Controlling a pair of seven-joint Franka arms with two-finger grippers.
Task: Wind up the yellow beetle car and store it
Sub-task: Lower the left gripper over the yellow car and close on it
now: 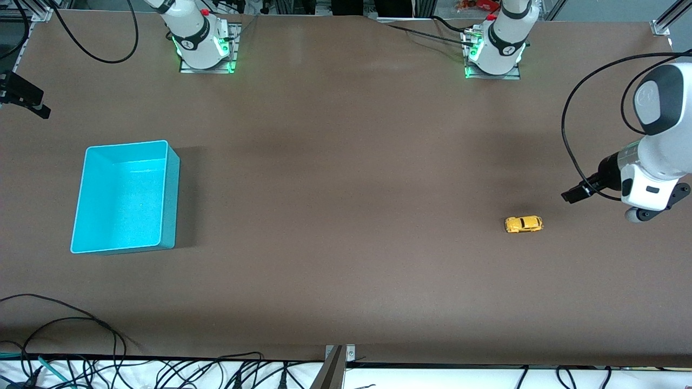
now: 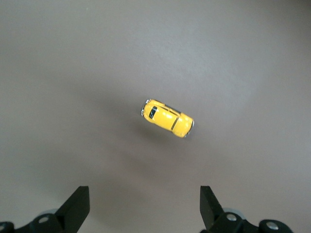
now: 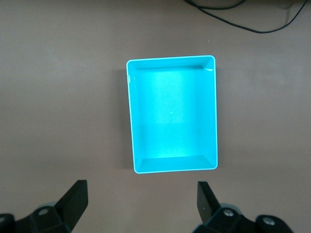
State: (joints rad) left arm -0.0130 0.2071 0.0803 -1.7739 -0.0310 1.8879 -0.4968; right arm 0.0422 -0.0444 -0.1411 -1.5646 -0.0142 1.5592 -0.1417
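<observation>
Yellow car: the tiny yellow beetle car (image 1: pixel 523 224) with a rounded body and dark windows stands on its wheels on the brown table top (image 1: pixel 346 216), toward the left arm's end, with nothing touching it; it shows again in the left wrist view (image 2: pixel 168 118), lying at a slant to the fingers.
Left gripper: the left gripper (image 2: pixel 145 208) hangs in the air over the table at the left arm's end, near the car; its two black fingers (image 2: pixel 77 206) stand wide apart with nothing between them. In the front view the arm's white wrist (image 1: pixel 651 186) shows at the picture's edge.
Turquoise bin: the open rectangular turquoise plastic bin (image 1: pixel 170 194) sits flat on the table toward the right arm's end, well apart from the car, with no object in it.
Right gripper: the right gripper (image 3: pixel 142 206) hovers high over the table beside the bin (image 3: pixel 172 165), fingers (image 3: pixel 75 204) spread wide and holding nothing.
Cables: black cables (image 1: pixel 65 329) lie along the table edge nearest the front camera.
</observation>
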